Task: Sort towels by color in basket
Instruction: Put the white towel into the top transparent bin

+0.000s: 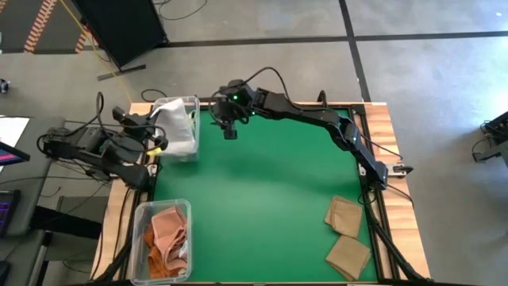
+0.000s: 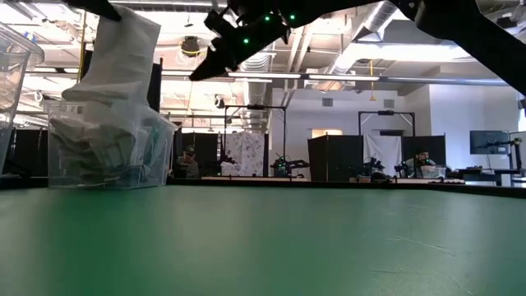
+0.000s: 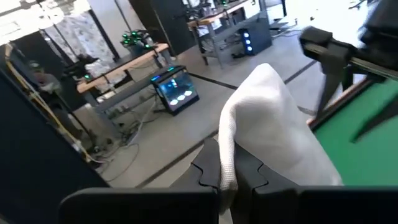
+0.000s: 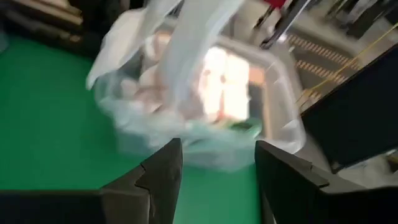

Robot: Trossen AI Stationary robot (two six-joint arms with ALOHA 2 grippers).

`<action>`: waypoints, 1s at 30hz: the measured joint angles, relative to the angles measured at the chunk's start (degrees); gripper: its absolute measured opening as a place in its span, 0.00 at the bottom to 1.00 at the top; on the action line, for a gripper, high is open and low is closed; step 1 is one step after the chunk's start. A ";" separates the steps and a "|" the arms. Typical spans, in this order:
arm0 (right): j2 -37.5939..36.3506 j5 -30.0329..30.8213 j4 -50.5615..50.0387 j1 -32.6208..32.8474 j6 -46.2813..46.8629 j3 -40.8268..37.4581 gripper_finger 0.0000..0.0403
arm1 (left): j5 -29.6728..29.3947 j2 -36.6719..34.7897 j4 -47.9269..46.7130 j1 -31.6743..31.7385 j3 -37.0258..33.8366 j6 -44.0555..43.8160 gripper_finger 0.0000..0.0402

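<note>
My left gripper (image 1: 156, 127) is over the clear far-left bin (image 1: 190, 103) and is shut on a white towel (image 2: 123, 57). That bin holds a pile of white and pale towels (image 4: 211, 93). My right gripper (image 1: 229, 132) hovers open just right of the bin, above the green mat; its fingers (image 4: 163, 171) face the bin wall and touch nothing. A second clear bin (image 1: 184, 208) at the near-left corner holds salmon and rust towels (image 1: 165, 238). Two tan towels (image 1: 343, 214) (image 1: 349, 256) lie flat on the mat near the right edge. My left gripper pinches the white towel between its two fingers (image 3: 208, 168) at a folded edge (image 3: 227, 149). The towel hangs down from the hold above the bin. Its lower end (image 2: 82, 92) reaches the pile inside the bin.
The green mat (image 1: 262, 191) is bare between the bins and the tan towels. The right arm (image 1: 317, 119) stretches along the far edge from the right side. Wooden table borders (image 1: 401, 238) frame the mat. Workbenches and screens stand in the room beyond.
</note>
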 joint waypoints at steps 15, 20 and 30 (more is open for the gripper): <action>-0.13 1.22 -15.08 2.94 1.27 0.00 0.56 | 4.83 1.10 3.09 7.14 0.02 5.72 0.00; -0.13 1.24 -22.98 4.59 0.87 0.00 0.56 | 10.22 2.78 -1.35 10.18 -1.75 -0.04 0.00; -0.13 0.98 -44.82 9.10 1.59 0.00 0.56 | 18.99 5.04 -0.87 18.19 -11.18 -2.13 0.00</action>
